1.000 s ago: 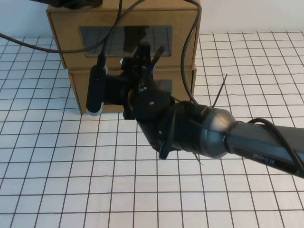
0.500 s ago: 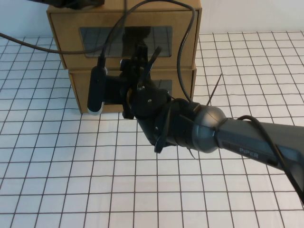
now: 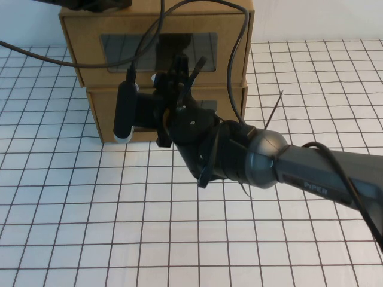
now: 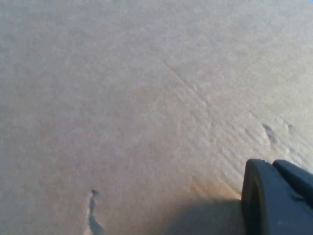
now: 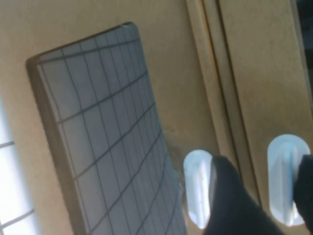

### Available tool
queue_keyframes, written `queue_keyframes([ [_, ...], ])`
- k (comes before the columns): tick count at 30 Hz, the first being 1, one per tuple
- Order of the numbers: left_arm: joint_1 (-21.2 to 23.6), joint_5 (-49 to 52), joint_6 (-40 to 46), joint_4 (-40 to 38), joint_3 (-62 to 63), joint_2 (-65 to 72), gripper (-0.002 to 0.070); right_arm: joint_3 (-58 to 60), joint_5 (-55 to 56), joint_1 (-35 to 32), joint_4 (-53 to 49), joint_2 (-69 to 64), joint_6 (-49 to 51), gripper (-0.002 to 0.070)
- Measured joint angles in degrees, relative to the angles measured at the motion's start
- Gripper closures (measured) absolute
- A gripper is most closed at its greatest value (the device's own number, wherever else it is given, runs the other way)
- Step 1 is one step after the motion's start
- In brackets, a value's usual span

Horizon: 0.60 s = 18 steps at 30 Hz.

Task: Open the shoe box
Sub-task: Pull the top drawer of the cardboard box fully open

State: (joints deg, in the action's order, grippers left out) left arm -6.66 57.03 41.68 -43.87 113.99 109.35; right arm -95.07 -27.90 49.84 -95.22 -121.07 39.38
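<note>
White gridded table (image 3: 72, 227) under everything. At its far side, left of centre, two cardboard boxes with dark front windows: upper shoe box (image 3: 84, 36) stacked on lower shoe box (image 3: 102, 113), neither visibly open. Reaching in from the right, right arm (image 3: 311, 176), with right gripper (image 3: 188, 64) close against the box fronts beside the seam between them, pale fingers (image 5: 198, 186) apart, clamped on nothing. Low over the upper shoe box's top, left gripper (image 3: 96, 5); apart or together, cannot tell.

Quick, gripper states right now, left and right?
Left gripper: atop the shoe boxes, state cannot be told.
Right gripper: open, holding nothing, at their front.
</note>
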Motion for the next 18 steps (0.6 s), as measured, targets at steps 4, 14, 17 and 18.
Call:
queue_keyframes([
  [4,0.0,0.0,0.0,-0.14,0.0,0.0,0.0677,-0.36,0.36,-0.07,0.0,-0.03,0.0,0.0407],
  [14,0.0,0.1,0.0,-0.27,0.0,0.1,0.0677,-2.74,1.31,-0.94,-0.04,-0.72,0.0,0.0441],
  [17,0.0,0.1,0.0,-0.27,0.0,0.1,0.0677,-3.0,1.31,-1.17,-0.13,-0.92,0.0,0.0461],
  [18,0.0,0.1,0.0,-0.27,0.0,0.1,0.0677,-3.0,1.33,-1.17,-0.17,-0.92,0.0,0.0469],
])
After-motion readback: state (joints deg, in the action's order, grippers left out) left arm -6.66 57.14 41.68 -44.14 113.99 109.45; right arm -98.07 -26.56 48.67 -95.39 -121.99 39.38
